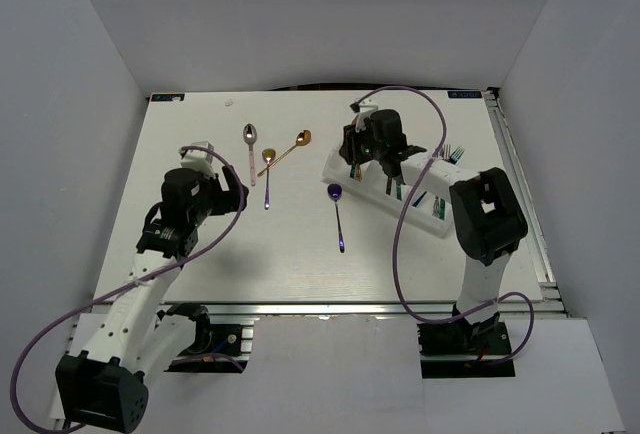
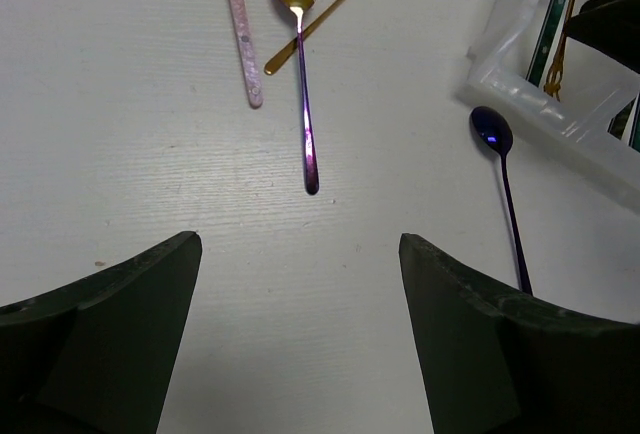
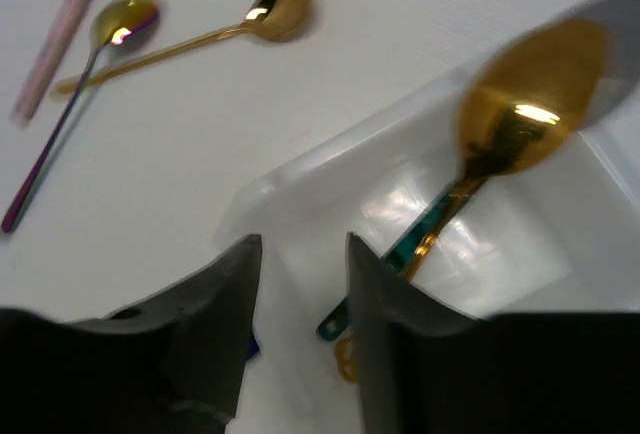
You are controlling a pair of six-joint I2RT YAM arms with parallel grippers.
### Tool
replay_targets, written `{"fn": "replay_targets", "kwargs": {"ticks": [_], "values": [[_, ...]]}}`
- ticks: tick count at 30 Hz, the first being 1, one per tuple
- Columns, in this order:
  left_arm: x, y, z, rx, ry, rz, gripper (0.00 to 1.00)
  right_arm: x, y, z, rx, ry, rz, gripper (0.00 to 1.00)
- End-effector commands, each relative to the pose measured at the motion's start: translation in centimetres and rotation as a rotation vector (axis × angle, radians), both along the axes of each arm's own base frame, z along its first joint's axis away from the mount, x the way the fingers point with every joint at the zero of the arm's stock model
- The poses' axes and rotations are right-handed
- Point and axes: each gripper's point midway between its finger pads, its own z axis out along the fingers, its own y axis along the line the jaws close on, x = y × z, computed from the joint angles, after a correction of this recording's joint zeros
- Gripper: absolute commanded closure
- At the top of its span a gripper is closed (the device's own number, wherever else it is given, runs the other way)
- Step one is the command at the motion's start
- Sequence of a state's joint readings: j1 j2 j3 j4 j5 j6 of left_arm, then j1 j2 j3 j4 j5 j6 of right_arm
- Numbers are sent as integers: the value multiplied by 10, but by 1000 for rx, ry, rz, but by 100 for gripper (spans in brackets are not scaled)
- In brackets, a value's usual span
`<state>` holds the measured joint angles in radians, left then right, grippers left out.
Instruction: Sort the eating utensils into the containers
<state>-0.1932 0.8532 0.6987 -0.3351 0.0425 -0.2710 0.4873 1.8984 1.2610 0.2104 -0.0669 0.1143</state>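
Gold spoon (image 3: 510,124) lies in the end part of the white tray (image 3: 300,179), just past the R gripper (image 3: 300,334). R gripper's fingers are a little apart w/ nothing btwn them, so it holds nothing; it hangs low over that tray part. The spoon rests on a green-blue handle (image 3: 420,229) and its own handle runs close by one finger; can't tell if they touch, pic is blurry. L gripper (image 2: 300,344) is wide open, holds nothing, touches nothing, and hangs over bare table (image 2: 150,174). Straight ahead of it lies a spoon w/ gold bowl and purple handle (image 2: 305,104), handle end pointing at the gap btwn the fingers. A 2nd gold spoon (image 2: 330,9) crosses it near the bowl, and a pink-handled spoon (image 2: 243,44) lies just beside, its bowl cut off at the top edge. A dark purple spoon (image 2: 505,194) lies off to the R, bowl near the tray corner, handle end hidden behind a finger. From the top cam the R arm (image 1: 485,219) hides much of the tray; fork tips (image 1: 455,152) poke out at the far end.
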Motion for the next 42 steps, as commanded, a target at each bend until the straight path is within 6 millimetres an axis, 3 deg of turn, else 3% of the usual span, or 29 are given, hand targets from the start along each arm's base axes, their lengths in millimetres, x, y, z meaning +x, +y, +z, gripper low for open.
{"fn": "replay_targets", "kwargs": {"ticks": [1, 2, 3, 4, 9, 11, 15, 17, 18, 19, 20, 21, 22, 23, 24, 31, 36, 37, 42], "values": [[3, -11, -8, -13, 28, -60, 8, -49, 54, 83, 116, -162, 583, 49], [3, -15, -11, -21, 44, -77, 9, -61, 59, 87, 119, -157, 682, 44], [4, -17, -20, -22, 75, -84, 9, -81, 58, 72, 118, -56, 761, 35], [5, -19, -22, -21, 87, -97, 9, -95, 66, 84, 140, -83, 875, 33], [7, -34, -44, -47, 195, -170, 9, -129, 58, 52, -15, -4, 915, 11], [12, -36, -49, -49, 227, -173, 9, -139, 52, 31, -97, 22, 882, 11], [27, -44, -48, -69, 261, -184, 8, -142, 33, 32, -166, -32, 767, 11], [43, -49, -50, -76, 302, -185, 8, -133, 28, 44, -159, -82, 689, 11], [50, -49, -52, -74, 317, -175, 8, -115, 15, 61, -137, -142, 593, 11], [58, -48, -54, -66, 328, -161, 8, -110, 2, 65, -108, -106, 514, 11], [64, -46, -72, -49, 389, -138, 10, -102, -5, 77, -43, -106, 465, 10], [79, -46, -64, -36, 372, -121, 11, -89, -31, 88, 2, -115, 440, 11], [87, -41, -68, -3, 380, -93, 12, -105, -28, 101, 107, -107, 565, 11], [91, -41, -87, 19, 442, -80, 17, -110, -33, 107, 153, -113, 609, 11], [105, -43, -79, 23, 425, -72, 18, -120, -42, 115, 206, -135, 681, 14], [149, -50, -100, 171, 471, -9, 26, -143, -57, 137, 147, -278, 702, 26], [160, -54, -102, 221, 477, 2, 31, -147, -58, 134, 164, -266, 669, 26], [162, -55, -109, 225, 491, 1, 38, -147, -58, 134, 169, -260, 669, 26], [170, -61, -128, 254, 527, 8, 45, -148, -56, 124, 190, -215, 673, 26]]}}
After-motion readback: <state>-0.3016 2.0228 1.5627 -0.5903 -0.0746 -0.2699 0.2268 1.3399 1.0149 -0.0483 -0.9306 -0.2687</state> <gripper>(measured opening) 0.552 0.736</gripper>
